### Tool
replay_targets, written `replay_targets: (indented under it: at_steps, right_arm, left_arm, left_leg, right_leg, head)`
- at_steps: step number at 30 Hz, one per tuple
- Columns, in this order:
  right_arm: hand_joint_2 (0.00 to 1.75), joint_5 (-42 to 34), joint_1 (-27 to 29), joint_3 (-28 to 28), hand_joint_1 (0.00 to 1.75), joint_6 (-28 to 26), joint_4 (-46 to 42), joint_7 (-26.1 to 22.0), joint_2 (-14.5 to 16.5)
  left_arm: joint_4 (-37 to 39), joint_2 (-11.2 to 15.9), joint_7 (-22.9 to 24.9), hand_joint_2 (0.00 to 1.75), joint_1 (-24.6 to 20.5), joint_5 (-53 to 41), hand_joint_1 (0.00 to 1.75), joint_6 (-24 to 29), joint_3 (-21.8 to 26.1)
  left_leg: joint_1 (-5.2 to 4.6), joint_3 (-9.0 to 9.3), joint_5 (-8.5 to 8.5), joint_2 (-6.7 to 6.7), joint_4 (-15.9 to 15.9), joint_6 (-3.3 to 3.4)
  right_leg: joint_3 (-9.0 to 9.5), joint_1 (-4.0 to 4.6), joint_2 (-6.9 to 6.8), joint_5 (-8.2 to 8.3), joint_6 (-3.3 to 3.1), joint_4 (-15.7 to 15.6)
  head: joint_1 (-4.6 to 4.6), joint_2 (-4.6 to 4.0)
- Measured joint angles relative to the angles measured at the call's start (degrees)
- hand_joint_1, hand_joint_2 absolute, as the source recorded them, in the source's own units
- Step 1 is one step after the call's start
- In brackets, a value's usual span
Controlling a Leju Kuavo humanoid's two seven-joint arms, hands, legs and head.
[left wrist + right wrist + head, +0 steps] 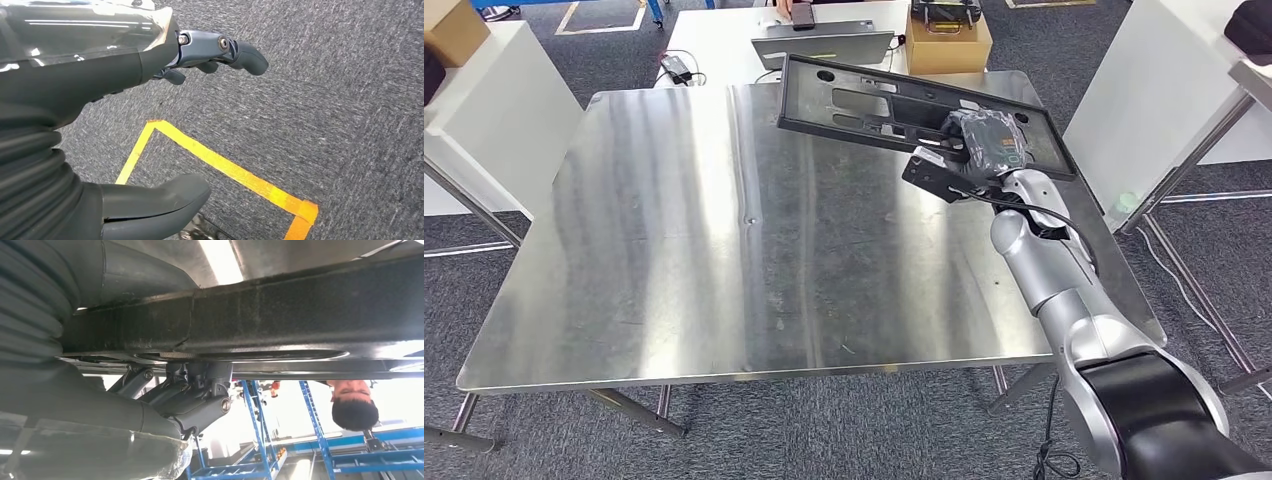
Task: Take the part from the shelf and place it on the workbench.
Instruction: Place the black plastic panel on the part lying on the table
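The part point(894, 105) is a long black flat frame with cut-outs, held tilted over the far right of the steel workbench point(674, 230). My right hand point(984, 145) grips its near long edge towards the right end. In the right wrist view the part's black bar point(280, 320) runs across the picture with my right hand's fingers point(200, 395) curled around it. My left hand point(150, 100) hangs over the grey carpet, its fingers apart and holding nothing.
Behind the workbench a white table carries a grey laptop and a cardboard box point(949, 40). White tables stand at the left point(484, 110) and right point(1164, 80). A person point(352, 405) and blue racks point(260, 430) lie beyond. Yellow tape point(220, 165) marks the floor.
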Motion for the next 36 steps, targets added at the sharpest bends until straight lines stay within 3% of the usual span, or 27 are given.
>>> replay_targets:
  at_steps: [2,4,7,8,12,22,30,34,35,36]
  right_arm:
    - [1.75,1.47,-0.42,0.33,1.75,0.04,0.66,0.91,0.17]
    - [1.75,3.88,-1.49,1.12,1.75,0.26,2.75,2.07,0.34]
    - [1.75,8.27,-2.80,2.88,1.75,0.50,7.77,4.48,0.89]
    - [1.75,9.74,-3.06,3.56,1.75,0.48,9.63,5.42,1.21]
    - [1.75,12.54,-3.33,5.85,1.75,0.24,15.62,7.51,2.33]
    - [1.75,13.41,-3.49,7.92,1.75,0.42,21.06,8.34,3.62]
    - [1.75,20.21,-3.29,11.10,1.75,1.41,25.30,14.95,6.87]
    - [0.00,22.33,-2.35,12.34,0.00,1.17,26.71,17.63,8.13]
    - [0.00,22.65,-1.84,12.57,0.00,0.92,26.98,17.92,8.27]
    - [0.00,22.91,-1.27,12.76,0.00,0.68,27.21,18.09,8.35]
  left_arm:
    - [0.00,0.06,0.02,1.75,-0.05,-0.27,0.00,0.08,0.00]
    - [0.00,0.11,-0.24,1.75,-0.14,-0.75,0.00,0.09,-0.01]
    - [0.00,0.14,-1.79,1.75,-0.27,-1.45,0.00,0.03,-0.05]
    - [0.00,0.10,-2.51,1.75,-0.40,-1.59,0.00,-0.04,-0.07]
    - [0.00,-0.10,-4.02,1.75,-1.06,-1.69,0.00,-0.48,-0.09]
    - [0.00,-0.13,-4.68,1.75,-1.12,-1.73,0.00,-0.44,-0.09]
    - [0.00,-0.21,-8.32,1.75,-1.85,-2.59,0.00,-2.94,-0.18]
    - [0.00,-0.32,-8.76,1.75,-2.17,-3.25,0.00,-4.75,-0.48]
    - [0.00,-0.32,-8.69,1.75,-2.23,-3.37,0.00,-5.02,-0.63]
    - [0.00,-0.32,-8.57,1.31,-2.27,-3.45,0.00,-5.21,-0.77]
  left_leg:
    - [-0.12,3.23,4.42,0.19,-8.07,0.64]
    - [-0.48,4.98,5.61,0.29,-12.07,1.26]
    - [-0.73,5.86,5.88,0.27,-12.68,2.16]
    - [-0.73,6.26,6.10,0.22,-12.94,2.16]
    - [-1.30,6.71,6.06,-0.11,-12.99,1.71]
    - [-1.79,6.52,5.78,-0.16,-12.89,2.31]
    - [-1.72,6.65,5.73,0.09,-12.90,2.33]
    - [-1.60,6.84,5.68,0.17,-12.91,2.29]
    - [-1.58,6.86,5.67,0.17,-12.91,2.28]
    - [-1.56,6.86,5.67,0.16,-12.91,2.28]
  right_leg:
    - [0.38,0.14,0.02,-0.25,0.24,-0.03]
    - [0.49,0.27,0.02,-0.46,0.66,-0.08]
    - [0.70,0.45,-0.04,-0.74,1.61,-0.16]
    - [0.97,0.61,-0.08,-0.65,1.72,-0.29]
    - [1.73,0.95,-0.30,-1.08,0.92,-0.70]
    - [1.72,0.54,-0.33,-0.95,1.67,-1.05]
    - [1.69,0.54,-0.23,-0.98,1.79,-1.05]
    - [1.77,0.53,-0.13,-1.00,1.77,-1.07]
    - [1.78,0.54,-0.13,-1.00,1.76,-1.07]
    - [1.79,0.54,-0.14,-1.00,1.76,-1.07]
  head:
    - [0.01,0.00]
    - [0.03,0.00]
    - [0.07,0.00]
    - [0.11,0.00]
    - [0.19,0.00]
    - [0.21,0.00]
    - [0.21,0.00]
    - [0.21,0.00]
    - [0.21,0.00]
    - [0.21,0.00]
